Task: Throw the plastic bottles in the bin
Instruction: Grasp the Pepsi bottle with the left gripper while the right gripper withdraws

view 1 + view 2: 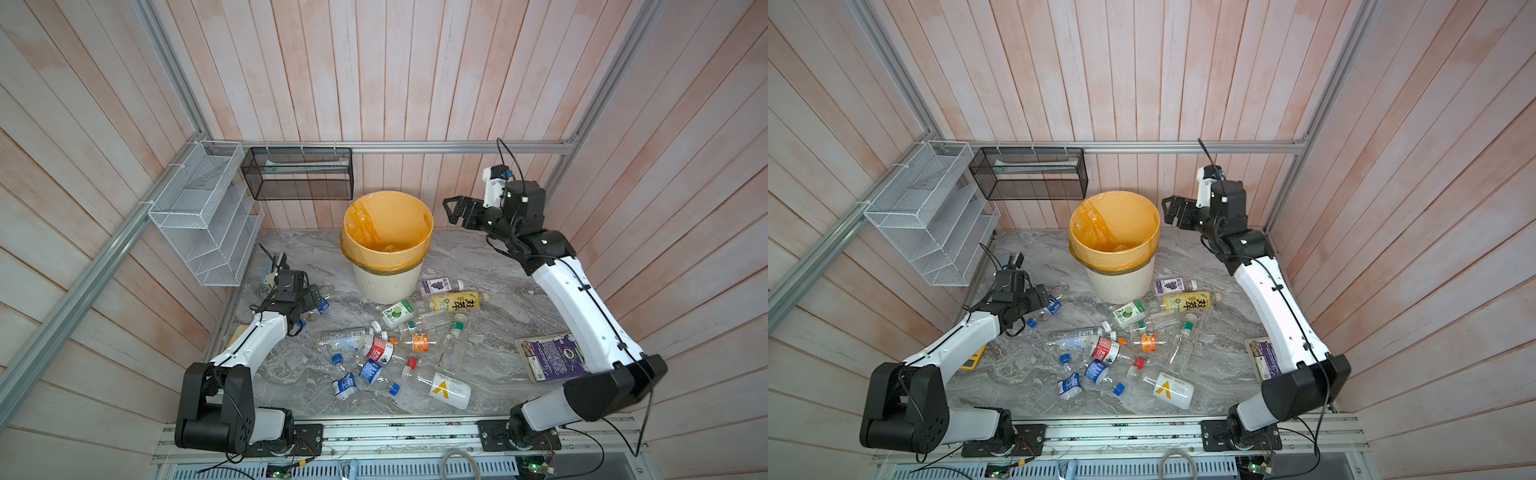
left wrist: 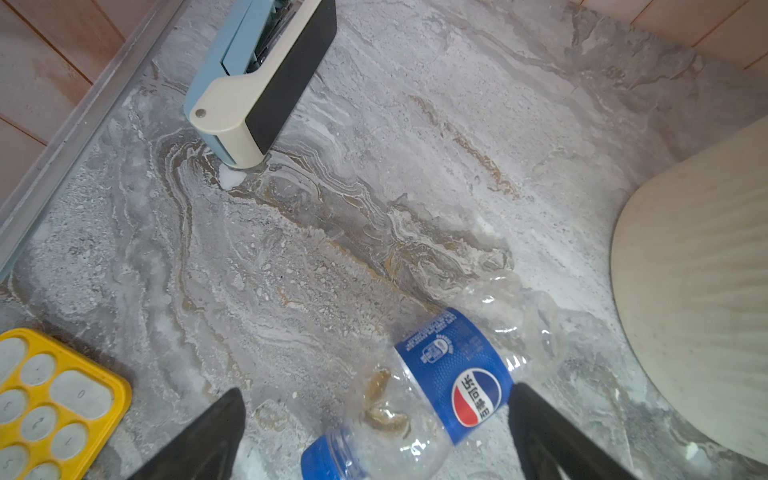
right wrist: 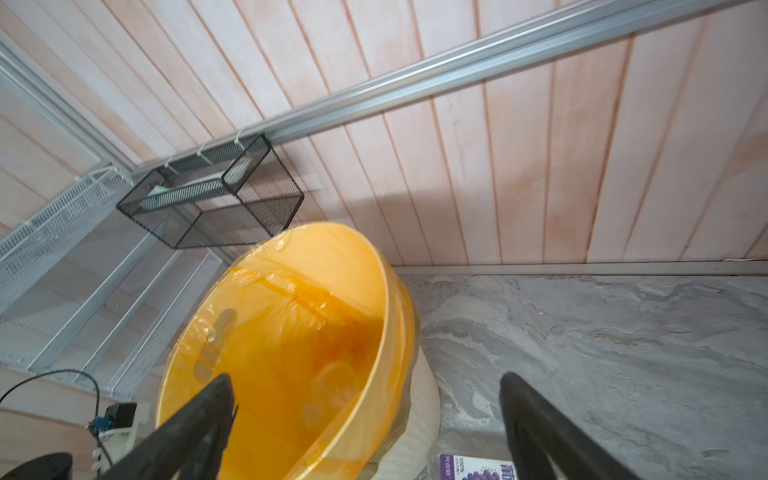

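Left gripper (image 2: 376,392): spread wide astride a crushed clear blue-labelled plastic bottle (image 2: 453,374) near the left edge of the counter (image 2: 374,187), perhaps touching. Right gripper (image 3: 365,377): wide, empty, to the right of the yellow-lined cream ribbed bin (image 3: 390,316), back edge.

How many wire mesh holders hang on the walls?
2: a white wire rack on the left wall, and a black mesh basket on the back rail beside it, behind the bin. None seems hidden.

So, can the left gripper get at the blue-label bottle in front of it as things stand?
Probably yes: the left gripper has its jaws wide open on either side of the blue-label bottle, which lies alone with nothing on top of it.
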Motion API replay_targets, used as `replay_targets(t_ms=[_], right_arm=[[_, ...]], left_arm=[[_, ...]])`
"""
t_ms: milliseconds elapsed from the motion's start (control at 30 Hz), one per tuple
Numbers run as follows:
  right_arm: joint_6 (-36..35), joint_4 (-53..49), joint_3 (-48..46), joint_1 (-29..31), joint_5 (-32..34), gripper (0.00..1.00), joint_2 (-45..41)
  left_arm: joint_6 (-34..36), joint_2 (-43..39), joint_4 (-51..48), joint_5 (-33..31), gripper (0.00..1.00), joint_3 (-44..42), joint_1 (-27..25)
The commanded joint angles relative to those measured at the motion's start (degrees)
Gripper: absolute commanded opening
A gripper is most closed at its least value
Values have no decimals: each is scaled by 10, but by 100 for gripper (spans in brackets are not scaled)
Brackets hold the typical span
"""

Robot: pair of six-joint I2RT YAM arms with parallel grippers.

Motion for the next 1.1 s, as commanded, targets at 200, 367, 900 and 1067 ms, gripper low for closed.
replay_targets(t_ms=[200,367,900,1067], right_arm=[[37,89,-374,-103,9,100,-158],[41,95,-489,-126,21,100,-218],[70,123,-561,-140,58,99,-260],[76,133,-563,-140,54,99,-256]], left_arm=[[41,58,-8,53,100,29,-5],[67,92,-10,82,100,43,-21],[81,210,-32,83,69,98,-22],[63,171,-20,89,49,89,-20]])
